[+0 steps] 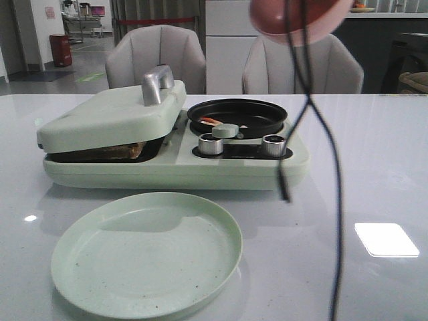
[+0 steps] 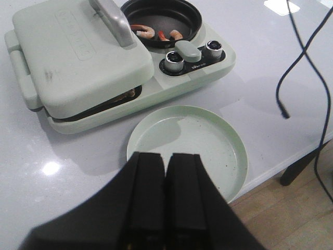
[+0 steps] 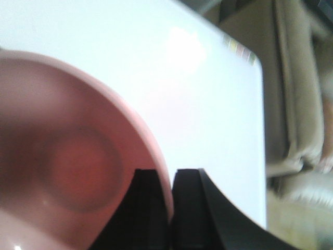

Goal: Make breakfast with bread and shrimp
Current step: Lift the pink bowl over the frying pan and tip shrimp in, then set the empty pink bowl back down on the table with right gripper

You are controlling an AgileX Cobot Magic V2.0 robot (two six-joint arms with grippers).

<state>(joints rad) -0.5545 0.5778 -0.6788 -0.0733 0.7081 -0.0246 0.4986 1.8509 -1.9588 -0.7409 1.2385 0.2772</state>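
White tabletop carries everything: the right gripper (image 3: 169, 208) is clamped on the rim of a pink bowl (image 3: 67, 166) held high over the table's right, while the left gripper (image 2: 166, 198), fingers together and empty, hovers near the green plate (image 2: 218, 130). Shrimp (image 2: 156, 34) lie in the black pan (image 2: 190, 15) at the breakfast maker's (image 1: 167, 167) far right; bread (image 1: 114, 152) peeks from under its lid (image 1: 100, 120). Shrimp look light, slippery and soft, so pinching mid-body seems best.

The tabletop (image 1: 374, 167) is a glossy, smooth pale slab that mirrors the lights. The breakfast maker (image 1: 174, 167) has a matt mint plastic shell, with a brushed metal handle (image 1: 156, 85) and shiny metal knobs (image 1: 212, 144). Its round pan (image 1: 237, 115) looks dark and non-stick. The green plate (image 1: 147, 254) is smooth with fine speckles.
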